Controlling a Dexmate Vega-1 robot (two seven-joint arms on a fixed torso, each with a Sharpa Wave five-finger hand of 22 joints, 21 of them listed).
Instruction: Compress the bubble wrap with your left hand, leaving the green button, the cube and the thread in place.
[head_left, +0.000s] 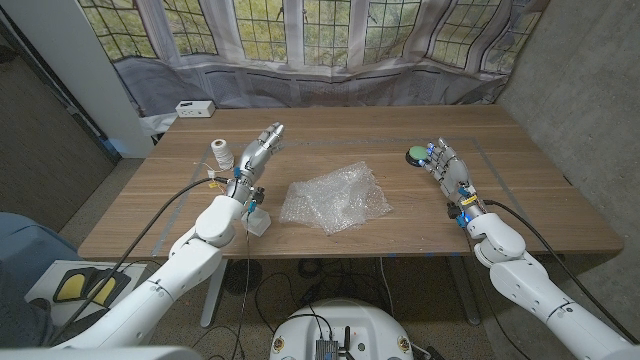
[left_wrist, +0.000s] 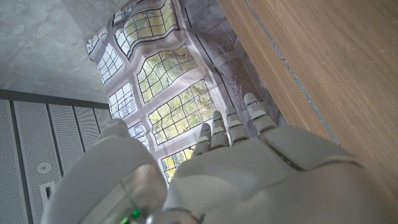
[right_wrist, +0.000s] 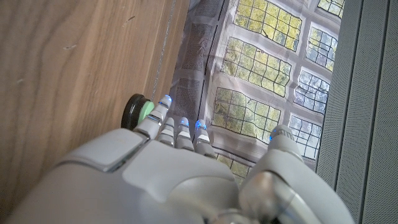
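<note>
Bubble wrap (head_left: 334, 199), a crumpled clear plastic sheet, lies loose near the middle of the wooden surface (head_left: 400, 235), a little toward the near edge, with neither hand touching it.

The left hand (head_left: 256, 153) is raised above the surface to the left of the wrap, well apart from it, fingers straight and close together, pointing toward the far edge; it holds nothing. In the left wrist view the same hand (left_wrist: 239, 158) shows its pale back with the fingers extended side by side and nothing between them.

A small clear cube (head_left: 257, 220) sits near the front edge, just beside the left forearm and close to the wrap's left border. The white spool of thread (head_left: 222, 153) stands upright toward the left edge, just left of the left hand.

The right hand (head_left: 449, 170) is raised above the right part of the surface, fingers extended and slightly spread, empty. In the head view its fingertips end just beside the round green button on a black base (head_left: 416, 155); whether they touch it I cannot tell. The right wrist view shows that hand (right_wrist: 168, 168) with blue-tipped fingers reaching next to the green button (right_wrist: 138, 111).

A small white box (head_left: 195, 108) rests at the far left corner.
</note>
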